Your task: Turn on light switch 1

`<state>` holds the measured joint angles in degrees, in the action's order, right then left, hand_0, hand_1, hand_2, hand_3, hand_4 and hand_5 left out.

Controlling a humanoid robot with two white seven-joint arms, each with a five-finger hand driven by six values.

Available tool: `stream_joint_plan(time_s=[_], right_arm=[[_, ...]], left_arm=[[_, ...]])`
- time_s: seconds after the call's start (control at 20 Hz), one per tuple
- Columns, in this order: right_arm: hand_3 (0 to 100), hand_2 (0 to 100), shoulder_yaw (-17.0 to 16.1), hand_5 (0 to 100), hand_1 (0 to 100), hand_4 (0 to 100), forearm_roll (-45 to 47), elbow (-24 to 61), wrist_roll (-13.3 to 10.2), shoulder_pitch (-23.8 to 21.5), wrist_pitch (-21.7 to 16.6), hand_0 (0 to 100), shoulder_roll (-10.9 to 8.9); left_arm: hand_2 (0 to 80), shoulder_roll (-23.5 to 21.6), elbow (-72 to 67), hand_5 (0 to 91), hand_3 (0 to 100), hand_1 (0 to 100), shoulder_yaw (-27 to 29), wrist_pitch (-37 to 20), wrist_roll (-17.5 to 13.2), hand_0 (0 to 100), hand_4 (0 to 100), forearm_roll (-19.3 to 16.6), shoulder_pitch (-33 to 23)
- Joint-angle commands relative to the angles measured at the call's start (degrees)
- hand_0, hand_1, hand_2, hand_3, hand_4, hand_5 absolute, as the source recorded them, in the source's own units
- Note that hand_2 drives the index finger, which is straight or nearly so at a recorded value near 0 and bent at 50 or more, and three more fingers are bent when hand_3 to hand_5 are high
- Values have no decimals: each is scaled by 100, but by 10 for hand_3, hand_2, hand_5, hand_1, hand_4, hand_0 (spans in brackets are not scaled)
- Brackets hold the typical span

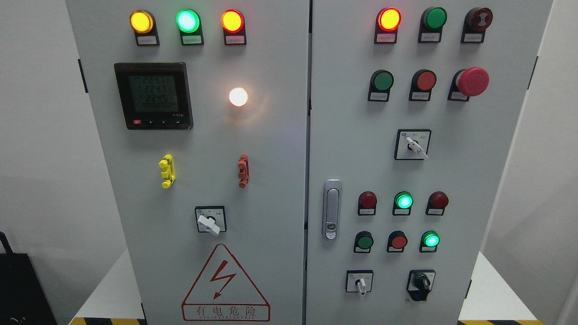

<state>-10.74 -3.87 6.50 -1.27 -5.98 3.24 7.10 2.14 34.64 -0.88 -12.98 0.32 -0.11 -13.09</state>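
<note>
Facing the cabinet [271,189] in the head view, neither robot hand was in sight, so their state could not be told.
The likeliest switch 1, the white selector knob [208,224] low on the left door [271,149], looked rigid, small and smooth, best pinched across its lever. Its long axis ran diagonally, tip pointing lower right.

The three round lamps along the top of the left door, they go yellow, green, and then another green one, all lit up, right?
Not quite. In the head view the top row on the left door reads yellow lamp, green lamp, and then a red-rimmed lamp glowing orange-yellow, not a second green one. All three are lit, as you said.
</note>
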Motion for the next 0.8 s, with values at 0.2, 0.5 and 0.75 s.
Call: stream_joint_plan(time_s=[0.2,0.5,0.75], right_arm=[[0,0,2,0,0,0,0,0,4,0,1,0,2],[0,0,2,0,0,0,0,0,4,0,1,0,2],[0,0,2,0,0,0,0,0,4,0,1,0,-7]], left_arm=[[0,172,-2884,0,44,33,-61,753,-446,234,117,-138,210],[0,190,-2849,0,37,13,-70,744,-428,236,93,-138,237],[0,190,-2840,0,7,0,-61,744,-419,239,52,-129,272]])
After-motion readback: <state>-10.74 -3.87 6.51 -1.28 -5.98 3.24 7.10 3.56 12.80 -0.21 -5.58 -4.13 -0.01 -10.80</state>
